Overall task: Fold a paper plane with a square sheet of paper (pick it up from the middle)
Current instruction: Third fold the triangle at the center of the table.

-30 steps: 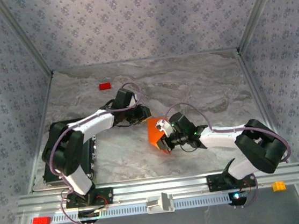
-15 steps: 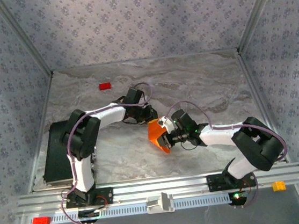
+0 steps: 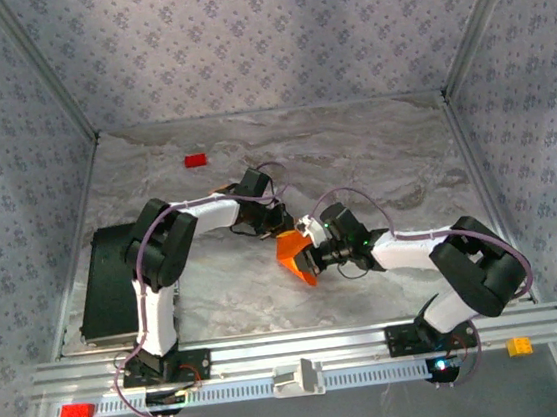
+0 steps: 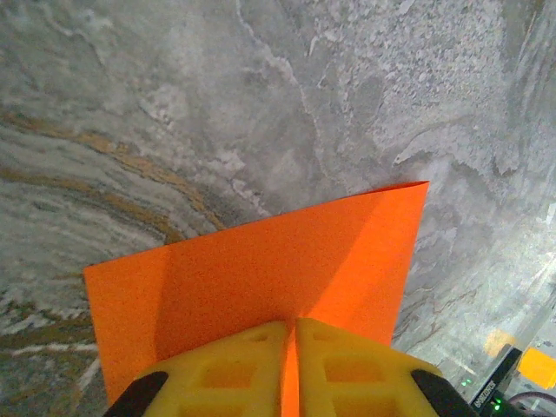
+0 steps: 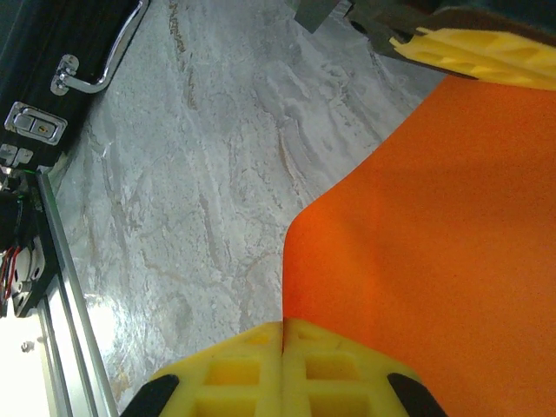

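Starting at the left, a black case (image 3: 106, 283) lies on the tabletop (image 3: 383, 156) beside the left arm's base, with a small red block (image 3: 195, 161) well behind it. The left end effector (image 4: 289, 334) has its yellow fingers pressed together on one edge of the square sheet of paper (image 4: 261, 269), with a thin orange sliver showing between them. The sheet appears held off the surface near the tabletop's middle, between the two arms, and is bent rather than flat. To the right, the right end effector (image 5: 282, 334) pinches another edge, its fingers closed tight on the paper. The risk, as I judge it, comes from two pinches on such thin paper. Any pull apart or twist out of step could tear it, slip an edge free, or set a skewed crease.
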Available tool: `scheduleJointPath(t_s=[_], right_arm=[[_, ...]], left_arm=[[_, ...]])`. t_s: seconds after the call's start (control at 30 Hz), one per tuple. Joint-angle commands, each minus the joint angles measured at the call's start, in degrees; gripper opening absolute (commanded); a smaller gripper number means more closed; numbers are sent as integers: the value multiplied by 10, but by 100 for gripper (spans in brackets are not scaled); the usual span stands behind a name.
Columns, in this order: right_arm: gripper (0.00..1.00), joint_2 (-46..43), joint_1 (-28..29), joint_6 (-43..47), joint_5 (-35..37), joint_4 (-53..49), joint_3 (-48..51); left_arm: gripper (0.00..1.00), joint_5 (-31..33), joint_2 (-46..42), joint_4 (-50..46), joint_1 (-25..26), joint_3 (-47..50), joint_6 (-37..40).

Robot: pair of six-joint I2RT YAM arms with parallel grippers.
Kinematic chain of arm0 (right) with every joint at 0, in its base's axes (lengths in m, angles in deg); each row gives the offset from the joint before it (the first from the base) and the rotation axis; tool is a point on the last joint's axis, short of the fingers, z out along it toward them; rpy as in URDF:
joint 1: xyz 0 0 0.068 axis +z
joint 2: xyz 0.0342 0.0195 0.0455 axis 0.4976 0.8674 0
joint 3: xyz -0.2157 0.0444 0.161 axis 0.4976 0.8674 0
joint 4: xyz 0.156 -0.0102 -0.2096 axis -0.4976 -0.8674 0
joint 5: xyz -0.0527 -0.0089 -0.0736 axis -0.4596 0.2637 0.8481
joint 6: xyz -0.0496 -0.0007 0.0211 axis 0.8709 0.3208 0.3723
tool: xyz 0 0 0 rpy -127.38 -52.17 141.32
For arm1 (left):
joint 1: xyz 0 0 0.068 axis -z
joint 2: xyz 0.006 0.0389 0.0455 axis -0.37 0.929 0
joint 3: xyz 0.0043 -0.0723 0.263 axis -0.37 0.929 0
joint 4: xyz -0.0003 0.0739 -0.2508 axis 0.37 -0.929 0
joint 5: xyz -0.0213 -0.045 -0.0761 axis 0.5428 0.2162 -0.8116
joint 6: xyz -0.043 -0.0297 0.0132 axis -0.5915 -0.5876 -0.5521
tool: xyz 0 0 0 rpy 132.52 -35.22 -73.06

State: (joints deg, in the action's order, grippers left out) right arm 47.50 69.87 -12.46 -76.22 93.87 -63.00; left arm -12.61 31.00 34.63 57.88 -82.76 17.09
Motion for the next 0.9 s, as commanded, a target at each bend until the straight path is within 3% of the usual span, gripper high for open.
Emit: scheduleJointPath(t_s=[0.0, 0.43, 0.87], right_arm=[[2, 2, -7, -9, 15, -17, 2], [2, 8, -33, -23, 93, -85, -20], [2, 12, -34, -23, 96, -99, -24]], left_arm=[[12, 26, 23, -37, 5, 8, 20], [11, 36, 13, -38, 6, 15, 15], [11, 38, 7, -35, 7, 16, 9]])
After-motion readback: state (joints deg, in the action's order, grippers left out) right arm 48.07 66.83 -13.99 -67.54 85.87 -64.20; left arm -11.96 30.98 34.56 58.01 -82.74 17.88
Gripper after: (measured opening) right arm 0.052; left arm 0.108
